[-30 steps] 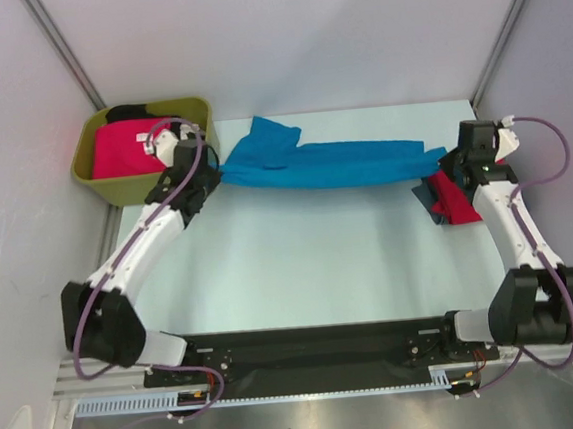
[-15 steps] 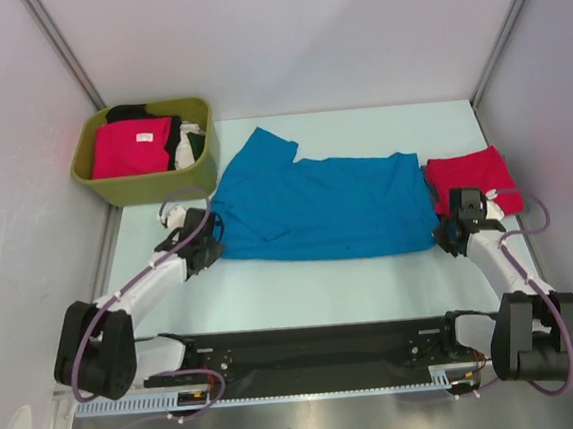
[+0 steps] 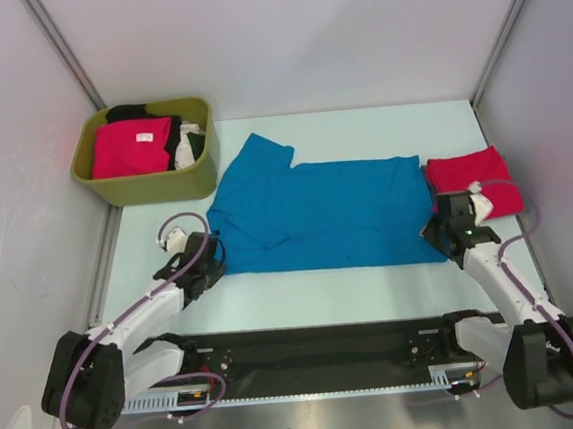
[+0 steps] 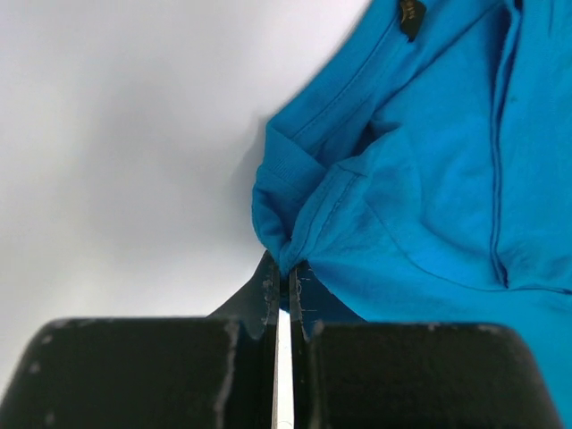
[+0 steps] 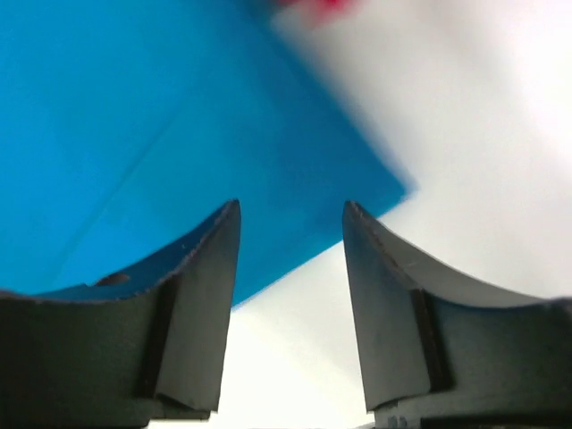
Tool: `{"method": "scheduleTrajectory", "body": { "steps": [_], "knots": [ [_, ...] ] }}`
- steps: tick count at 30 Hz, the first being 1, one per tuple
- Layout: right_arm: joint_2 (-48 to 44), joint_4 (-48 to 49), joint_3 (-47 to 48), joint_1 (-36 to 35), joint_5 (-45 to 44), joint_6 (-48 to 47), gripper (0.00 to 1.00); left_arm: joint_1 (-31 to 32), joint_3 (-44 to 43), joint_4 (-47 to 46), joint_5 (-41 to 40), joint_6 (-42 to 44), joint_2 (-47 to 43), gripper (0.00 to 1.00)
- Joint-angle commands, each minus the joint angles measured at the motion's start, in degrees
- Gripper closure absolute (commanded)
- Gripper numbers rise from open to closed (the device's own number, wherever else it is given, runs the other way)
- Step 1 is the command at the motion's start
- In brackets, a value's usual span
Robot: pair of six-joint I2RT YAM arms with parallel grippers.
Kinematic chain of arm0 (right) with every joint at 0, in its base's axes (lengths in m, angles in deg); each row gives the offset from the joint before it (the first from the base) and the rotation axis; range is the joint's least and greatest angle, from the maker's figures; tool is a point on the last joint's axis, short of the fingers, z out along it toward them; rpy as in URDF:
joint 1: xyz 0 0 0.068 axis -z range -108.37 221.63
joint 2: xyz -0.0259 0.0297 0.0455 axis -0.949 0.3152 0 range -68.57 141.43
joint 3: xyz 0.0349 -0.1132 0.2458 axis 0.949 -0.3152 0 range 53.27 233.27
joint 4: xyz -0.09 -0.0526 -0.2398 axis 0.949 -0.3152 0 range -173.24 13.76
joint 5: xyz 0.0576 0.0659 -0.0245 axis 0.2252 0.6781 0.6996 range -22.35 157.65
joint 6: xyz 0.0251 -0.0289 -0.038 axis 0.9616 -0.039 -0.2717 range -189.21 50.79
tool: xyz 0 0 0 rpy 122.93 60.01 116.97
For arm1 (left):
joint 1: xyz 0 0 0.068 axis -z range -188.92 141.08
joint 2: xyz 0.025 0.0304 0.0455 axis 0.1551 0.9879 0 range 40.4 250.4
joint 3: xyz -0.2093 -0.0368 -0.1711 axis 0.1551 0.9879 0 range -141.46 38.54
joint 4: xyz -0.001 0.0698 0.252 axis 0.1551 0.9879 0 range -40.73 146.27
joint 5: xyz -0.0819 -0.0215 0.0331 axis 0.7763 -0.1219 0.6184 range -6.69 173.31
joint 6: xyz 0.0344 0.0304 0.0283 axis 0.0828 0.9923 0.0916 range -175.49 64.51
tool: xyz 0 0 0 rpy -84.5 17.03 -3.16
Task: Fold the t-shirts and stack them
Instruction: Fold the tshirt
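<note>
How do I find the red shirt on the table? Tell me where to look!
Start at the pale table and go to its right side, past the blue t-shirt spread flat. The red t-shirt lies there, folded small, not in the green tub.

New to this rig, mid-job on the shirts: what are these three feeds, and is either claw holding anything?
Two robot arms are bolted at the near edge of the table. The wide picture looks down from above and behind them; the other two come from a camera on each wrist. On the table a blue t-shirt lies spread flat, with a folded red t-shirt at its right end. An olive-green tub at the back left holds more shirts. The left gripper is shut on the blue shirt's edge. The right gripper is open over the shirt's other near corner, holding nothing.
</note>
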Motion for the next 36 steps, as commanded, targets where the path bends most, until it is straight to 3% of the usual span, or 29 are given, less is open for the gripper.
{"method": "scheduleTrajectory", "body": {
  "steps": [1, 3, 4, 10, 12, 15, 20, 27, 36],
  "knots": [
    [-1.0, 1.5, 6.2, -11.7, -5.3, -8.9, 0.46, 0.1, 3.2, -4.2, 0.7, 0.1, -1.6, 1.0],
    [-0.8, 2.8, 8.7, -16.6, -6.2, -10.0, 0.47, 0.1, 4.2, -5.5, 1.6, 0.4, -2.5, 0.99],
    [0.0, 4.0, 9.6, -20.9, -5.8, -10.1, 0.52, 0.0, 4.4, -5.5, 1.5, 0.6, -2.7, 0.99],
    [10.6, 18.1, 12.7, -33.0, 9.4, -13.0, 0.7, 0.1, 4.2, -4.8, 1.8, 1.3, -3.4, 0.99],
    [15.4, 18.5, 18.2, -39.1, 9.7, -15.3, 0.7, -0.3, 4.3, -4.6, 2.4, 1.7, -3.2, 0.99],
    [26.0, 17.7, 24.2, -45.1, 10.7, -19.0, 0.63, -1.5, 4.6, -4.0, 3.1, 2.0, -3.6, 0.99],
    [38.3, 16.7, 35.6, -48.3, 17.2, -18.9, 0.66, -3.7, 5.7, -3.4, 5.1, 3.2, -5.5, 1.0],
    [49.7, 23.3, 40.8, -50.5, 22.0, -14.2, 0.57, -5.1, 7.2, -3.2, 6.5, 4.0, -8.0, 1.0],
    [56.4, 25.0, 44.2, -51.2, 23.1, -11.0, 0.57, -5.3, 7.1, -2.2, 5.7, 4.5, -9.7, 1.0]
  ]
}}
